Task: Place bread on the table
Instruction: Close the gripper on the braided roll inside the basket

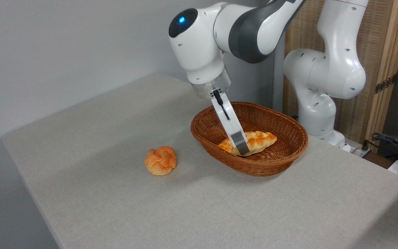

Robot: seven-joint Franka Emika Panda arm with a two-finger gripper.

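The bread (259, 140), a braided golden-orange loaf with pointed ends, lies inside the brown wicker basket (282, 162) at centre right. My gripper (242, 147) reaches down into the basket at the loaf's left-middle part. Its near finger (239, 141) stands in front of the loaf, and the far finger is hidden behind it. The jaws are open and do not press on the loaf. The table (116, 207) is covered in light grey-beige cloth.
A small round knotted orange bun (161, 160) sits on the cloth left of the basket. The arm's white base (318, 117) stands behind the basket. Cables (392, 141) and a wooden screen (375, 52) are at the far right, off the table.
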